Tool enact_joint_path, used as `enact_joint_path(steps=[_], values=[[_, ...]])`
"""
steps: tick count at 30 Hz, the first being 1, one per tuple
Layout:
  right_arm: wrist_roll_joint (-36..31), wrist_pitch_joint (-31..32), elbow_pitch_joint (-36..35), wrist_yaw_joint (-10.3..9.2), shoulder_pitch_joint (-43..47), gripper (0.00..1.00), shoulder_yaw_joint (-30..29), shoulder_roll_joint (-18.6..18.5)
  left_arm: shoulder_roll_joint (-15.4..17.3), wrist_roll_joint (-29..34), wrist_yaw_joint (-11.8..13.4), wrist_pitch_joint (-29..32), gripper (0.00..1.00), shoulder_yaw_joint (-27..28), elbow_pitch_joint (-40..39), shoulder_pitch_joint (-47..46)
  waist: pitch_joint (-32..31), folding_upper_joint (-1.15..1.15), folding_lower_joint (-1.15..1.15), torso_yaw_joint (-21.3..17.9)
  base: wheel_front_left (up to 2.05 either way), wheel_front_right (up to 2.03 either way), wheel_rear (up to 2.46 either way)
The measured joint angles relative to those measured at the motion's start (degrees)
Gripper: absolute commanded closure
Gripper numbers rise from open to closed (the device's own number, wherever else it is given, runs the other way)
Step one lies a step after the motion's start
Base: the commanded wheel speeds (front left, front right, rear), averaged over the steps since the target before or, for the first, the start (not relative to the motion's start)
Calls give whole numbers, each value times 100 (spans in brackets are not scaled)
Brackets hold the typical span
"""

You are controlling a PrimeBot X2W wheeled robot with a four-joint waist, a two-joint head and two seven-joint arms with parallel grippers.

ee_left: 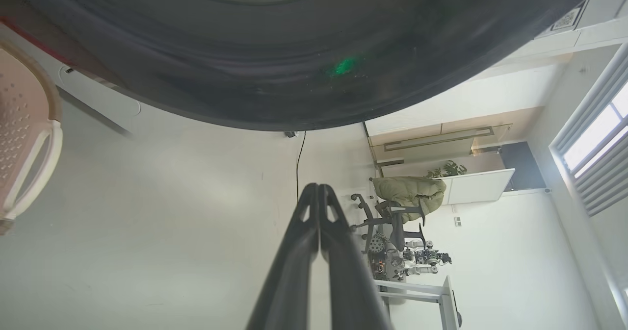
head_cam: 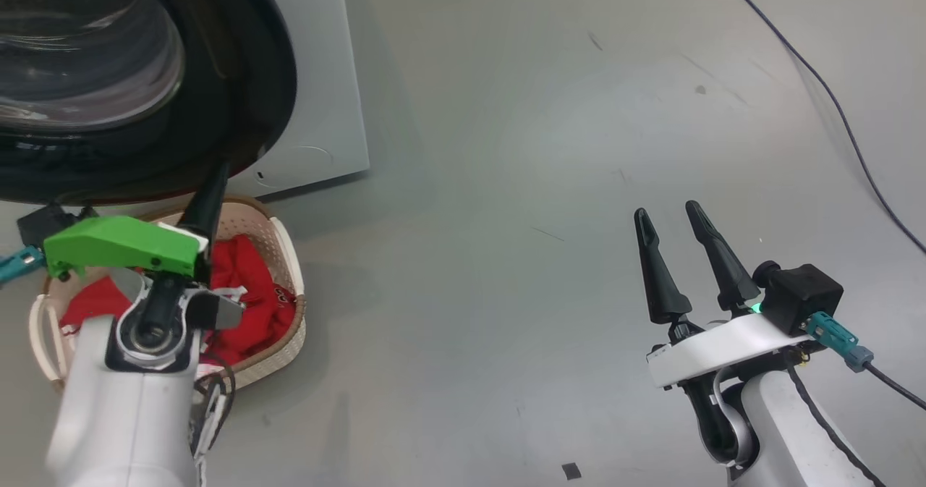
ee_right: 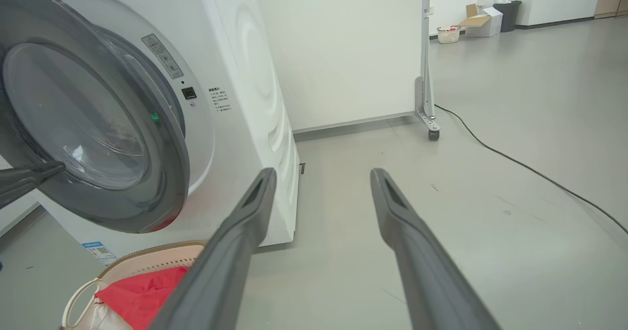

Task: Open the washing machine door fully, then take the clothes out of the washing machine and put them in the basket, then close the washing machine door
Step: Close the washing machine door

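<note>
Hovering over the grey floor, my right gripper has its two long tapered dark fingers spread, nothing between them. It points up the head view, well apart from the washer's right side. My left gripper has its fingers pressed together, empty, with the tip up at the lower rim of the washing machine door. I cannot tell if it touches.

The door is round, with a wide glossy black rim and a bulging clear glass centre. It stands swung off the front of the washing machine, a boxy white shell with smooth panels.

The basket sits on the floor at the machine's foot, partly under the door rim. It is cream perforated plastic with a brown woven-look rim, rounded corners and looped side handles. Its long axis runs roughly across the head view, a handle at each short end.

The clothes lie crumpled inside it, soft bright red fabric with bits of white.

A thin dark cable curves along the floor's right edge.
</note>
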Motion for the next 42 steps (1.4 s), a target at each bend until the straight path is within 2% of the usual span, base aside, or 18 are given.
enact_joint_path(steps=[8,23,27,31,33,34,42], values=[[-4,0,-1,0,9,0,-1,-183,186,943,-126,-361,100,-494,-417,600,-295,0,0,538,0,0,0],[-41,0,-143,-1,444,0,-299,-430,781,3305,-131,-1951,100,-1574,-1245,1418,-868,0,0,1853,0,0,0],[-60,0,-158,-1,518,0,-247,-414,1039,3778,-132,-2330,100,-1657,-1351,1627,-984,0,0,2148,0,0,0],[-91,0,-190,-1,531,0,-174,-382,1121,4062,-132,-2668,100,-1673,-1410,1865,-1105,0,0,2348,0,0,0],[-92,0,-204,0,560,0,-168,-381,1180,4313,-124,-2817,13,-1691,-1410,1964,-1159,0,0,2408,0,0,0],[-93,0,-211,0,592,0,-166,-381,1184,4346,-115,-2818,0,-1691,-1410,2009,-1181,0,0,2432,0,0,0],[-97,0,-243,0,720,0,-141,-374,1179,4759,31,-2817,0,-1852,-1467,2292,-1205,0,0,2493,0,0,0]])
